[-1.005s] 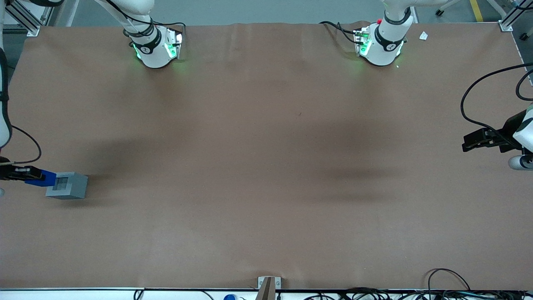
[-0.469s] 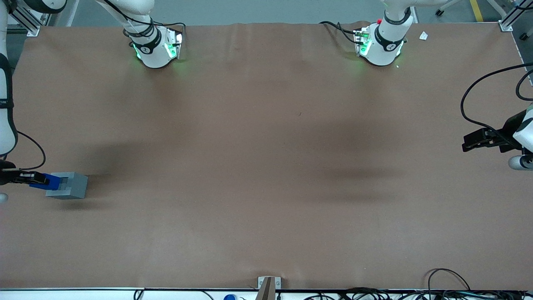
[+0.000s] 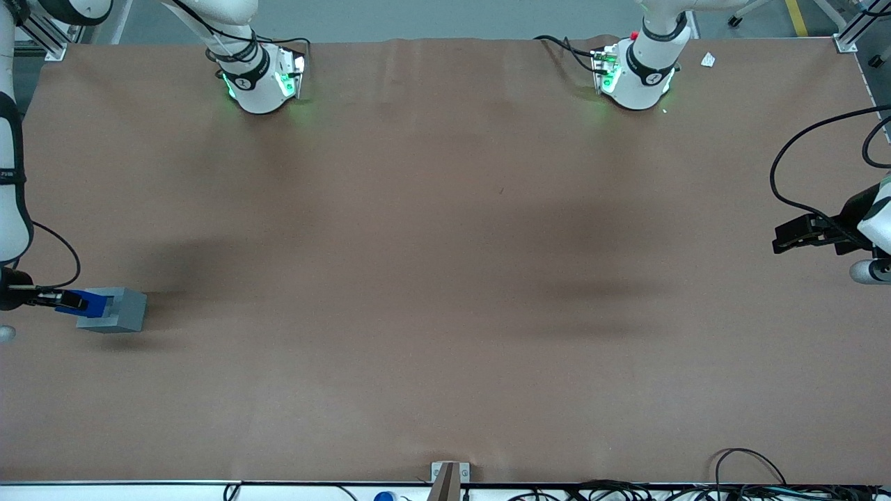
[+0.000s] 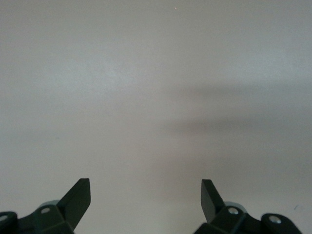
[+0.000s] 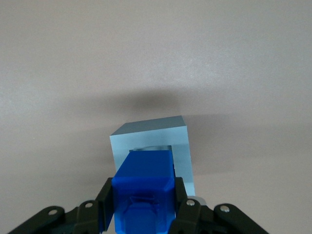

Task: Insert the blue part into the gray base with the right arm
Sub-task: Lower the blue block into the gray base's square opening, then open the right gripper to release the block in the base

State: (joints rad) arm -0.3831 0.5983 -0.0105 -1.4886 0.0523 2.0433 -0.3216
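Note:
The gray base (image 3: 118,310) (image 5: 153,141) stands on the brown table at the working arm's end. The blue part (image 3: 89,304) (image 5: 144,189) is held over the base's top face, its lower end reaching the recess; how deep it sits I cannot tell. My right gripper (image 3: 69,301) (image 5: 143,200) is shut on the blue part, one black finger (image 5: 106,202) pressed against each side of it. The right arm (image 3: 12,174) rises along the edge of the front view.
Both arm pedestals (image 3: 261,76) (image 3: 637,73) stand along the table edge farthest from the front camera. The parked arm's gripper (image 3: 811,233) hovers at its end of the table. Cables (image 3: 752,487) and a small bracket (image 3: 449,476) line the nearest edge.
My right gripper has lowered the blue part over the gray base, and the part now overlaps the recess.

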